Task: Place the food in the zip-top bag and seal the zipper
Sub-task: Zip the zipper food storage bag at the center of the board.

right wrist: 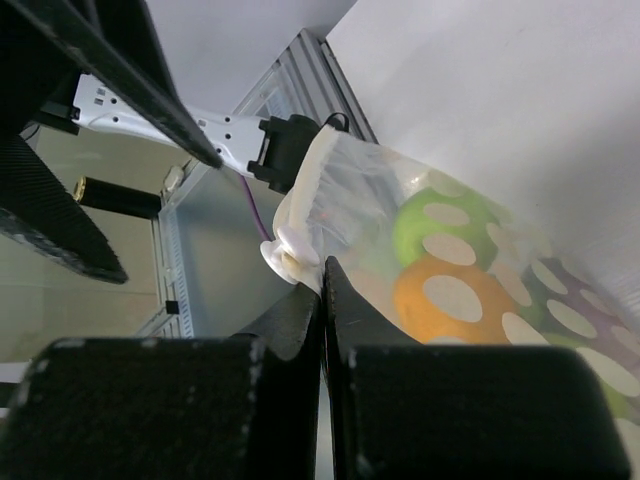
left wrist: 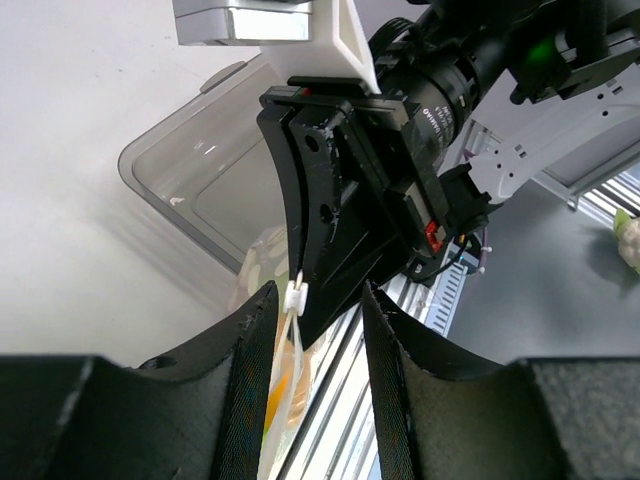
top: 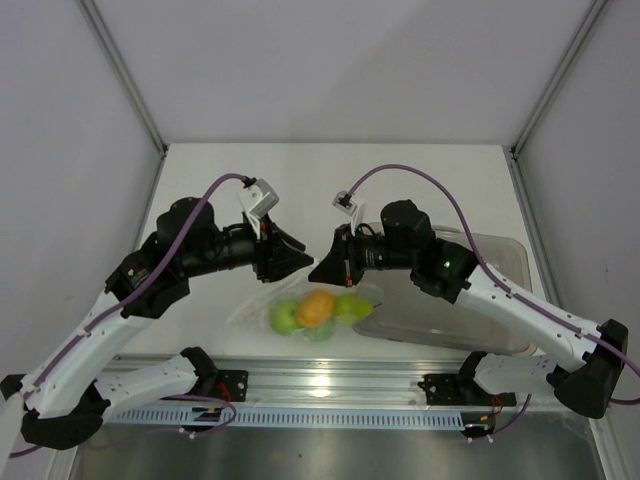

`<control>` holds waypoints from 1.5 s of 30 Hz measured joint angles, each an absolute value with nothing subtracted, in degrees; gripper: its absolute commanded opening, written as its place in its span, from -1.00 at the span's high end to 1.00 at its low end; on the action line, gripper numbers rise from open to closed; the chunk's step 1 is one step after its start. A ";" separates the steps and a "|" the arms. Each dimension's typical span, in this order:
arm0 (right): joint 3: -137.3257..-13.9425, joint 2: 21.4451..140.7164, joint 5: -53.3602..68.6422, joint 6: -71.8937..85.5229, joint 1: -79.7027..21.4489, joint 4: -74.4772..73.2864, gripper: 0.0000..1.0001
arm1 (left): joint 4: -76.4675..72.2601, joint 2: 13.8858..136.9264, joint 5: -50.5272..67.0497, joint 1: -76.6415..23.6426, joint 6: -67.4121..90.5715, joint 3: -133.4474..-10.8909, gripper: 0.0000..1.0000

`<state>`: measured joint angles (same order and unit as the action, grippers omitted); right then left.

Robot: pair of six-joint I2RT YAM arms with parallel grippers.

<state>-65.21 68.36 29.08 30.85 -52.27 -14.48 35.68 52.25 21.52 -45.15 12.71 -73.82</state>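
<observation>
The zip-top bag [top: 255, 312], holding the orange [top: 317, 306] and a green fruit [top: 285, 317], sits near the front of the table [top: 400, 180], between the arms. The right gripper [right wrist: 322, 262] is clenched tight on its mouth edge. The left gripper [left wrist: 318, 290] is half parted just short of that same edge.

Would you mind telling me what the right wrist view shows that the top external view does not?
Only the right wrist view shows the right gripper shut on the edge of the zip-top bag, the bag's pale dots, and a dark purple patch, likely the eggplant. Only the top external view shows both arms whole, the left gripper facing the right one, and the clear tub beside the bag. Both show the bag holding the orange and the green fruit.
</observation>
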 measured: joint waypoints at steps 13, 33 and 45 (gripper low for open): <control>-66.63 68.58 28.97 31.51 -52.40 -15.73 1.00 | 36.56 54.57 20.93 -45.78 11.27 -73.41 0.21; -66.67 68.69 29.54 31.55 -52.66 -15.53 1.00 | 36.47 55.75 21.67 -45.98 10.00 -71.33 0.49; -66.41 68.10 29.43 31.70 -52.56 -15.11 1.00 | 34.76 54.68 23.51 -46.02 10.00 -70.02 0.99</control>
<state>-66.41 68.10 29.43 31.70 -52.56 -15.11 34.76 54.68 23.51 -46.02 10.00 -70.02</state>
